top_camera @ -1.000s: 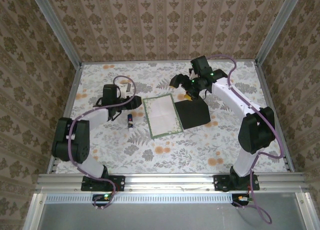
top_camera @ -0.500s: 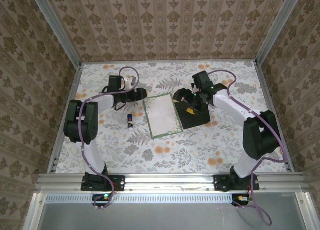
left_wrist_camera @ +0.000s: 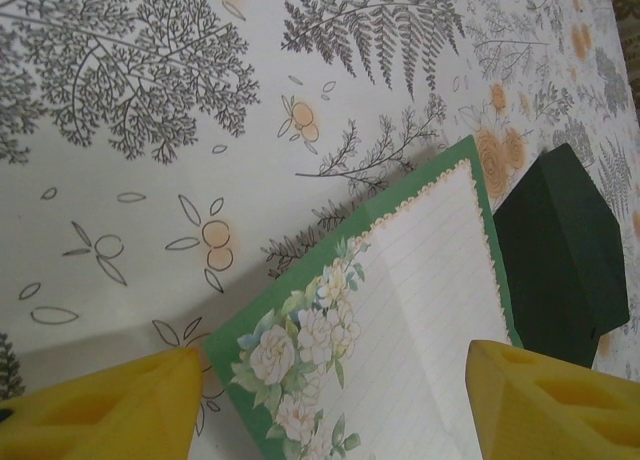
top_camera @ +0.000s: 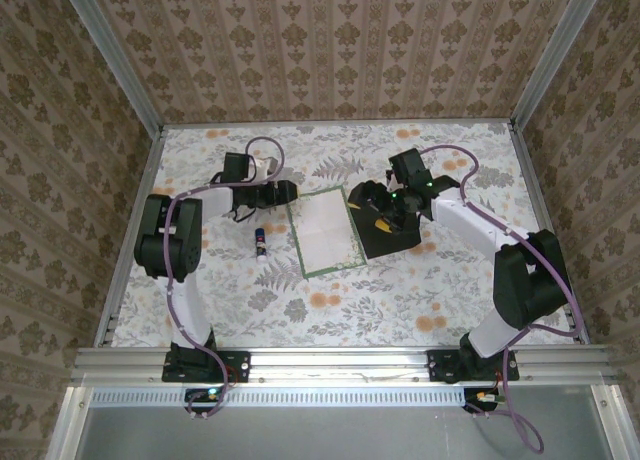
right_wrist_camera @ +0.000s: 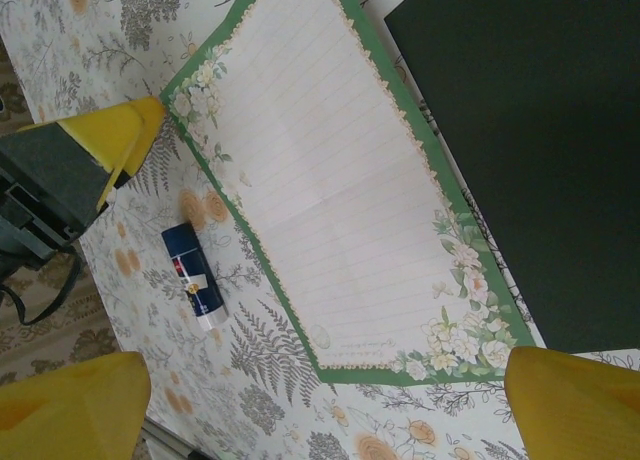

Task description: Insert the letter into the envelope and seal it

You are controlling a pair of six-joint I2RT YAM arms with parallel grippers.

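Pickup is being set up: left gripper (top_camera: 283, 191), spread, is poised at the upper-left corner of the letter (top_camera: 322, 230); right gripper (top_camera: 372, 208), spread, above the envelope (top_camera: 395, 235). Edge pinch judged next.

From above, we cannot see the far left corner of the envelope (top_camera: 398, 236), because the right gripper (top_camera: 378, 212) hangs over it. In the left wrist view the letter (left_wrist_camera: 400, 310) runs off the bottom edge. The right wrist view cuts the envelope at its top and right edges. We cannot read the glue stick (right_wrist_camera: 196, 277) label; it is too small.
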